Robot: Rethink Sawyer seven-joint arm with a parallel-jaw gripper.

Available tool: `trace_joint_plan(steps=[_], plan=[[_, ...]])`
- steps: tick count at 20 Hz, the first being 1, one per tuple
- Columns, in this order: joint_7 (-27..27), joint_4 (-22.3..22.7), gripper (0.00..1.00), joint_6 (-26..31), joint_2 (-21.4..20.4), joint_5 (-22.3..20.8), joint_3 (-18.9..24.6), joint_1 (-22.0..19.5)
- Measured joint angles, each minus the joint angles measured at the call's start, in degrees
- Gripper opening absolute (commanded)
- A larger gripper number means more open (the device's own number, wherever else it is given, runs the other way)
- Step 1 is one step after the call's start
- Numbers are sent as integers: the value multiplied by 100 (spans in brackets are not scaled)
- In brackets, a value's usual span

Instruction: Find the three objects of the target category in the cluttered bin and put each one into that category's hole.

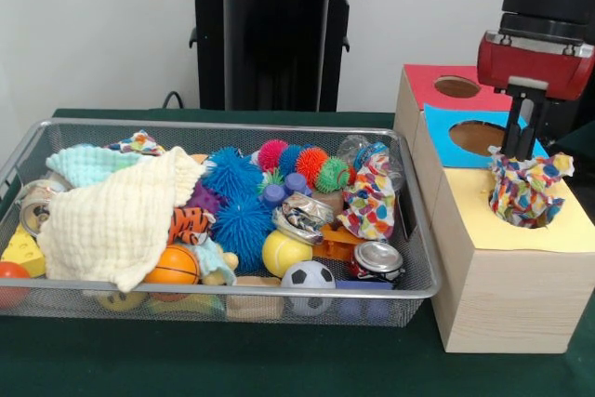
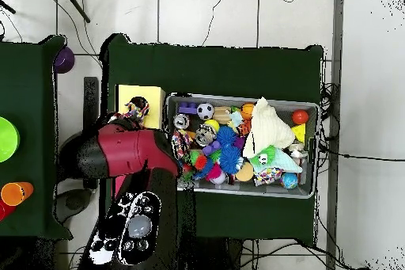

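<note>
1. the thin white cloth printed with red, blue, yellow and orange patches sits bunched in the round hole with the yellow panel, right under the pincer; only partly down, most of it above the rim.
2. its folds are crumpled and puffy, spilling over the edge.
3. the pincer's black fingers touch the cloth's top; they're closed, not apart.
4. off to the side, in the wide silver wire-mesh bin, a second patchy cloth drapes near the closer end; a third peeks out at the far end.
5. so, judging here: one going in, two left.
</note>
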Motion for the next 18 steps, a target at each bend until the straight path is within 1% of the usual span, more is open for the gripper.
trace_joint_plan(steps=[5,18], plan=[[0,13,0,-53,-2,0,32,-29],[0,104,0,-89,-3,-4,303,-218]])
